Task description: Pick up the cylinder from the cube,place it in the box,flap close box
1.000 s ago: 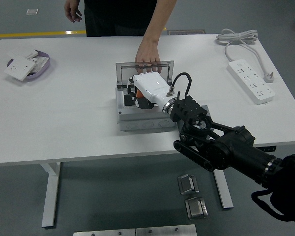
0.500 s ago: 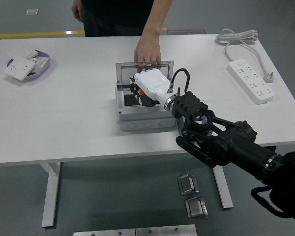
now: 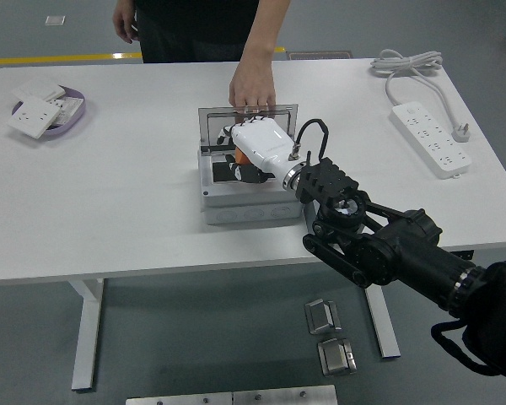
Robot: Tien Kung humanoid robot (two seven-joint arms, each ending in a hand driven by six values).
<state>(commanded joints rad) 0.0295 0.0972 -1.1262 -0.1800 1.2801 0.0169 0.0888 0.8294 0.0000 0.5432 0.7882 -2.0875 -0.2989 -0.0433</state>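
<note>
A grey box [image 3: 246, 207] sits mid-table with its clear lid [image 3: 211, 126] standing upright at the far side. A person's hand [image 3: 253, 84] rests on the lid's top edge. My right hand [image 3: 239, 167], white-backed with black fingers, hovers over the box's open interior, reaching in from the lower right. Its fingers are opening around an orange cylinder [image 3: 238, 156], of which only a small part shows under the palm. A dark shape [image 3: 219, 172] lies inside the box below the fingers; I cannot tell what it is. The left arm does not appear.
A purple dish [image 3: 76, 111] with white socket plates sits at the far left. A white power strip [image 3: 432, 139] and its coiled cord [image 3: 405, 63] lie at the right. The person stands at the table's far edge. Metal parts [image 3: 329, 333] lie on the floor.
My right hand has shifted slightly toward the lid with the orange piece in it. The person's hand stays on the lid's edge.
</note>
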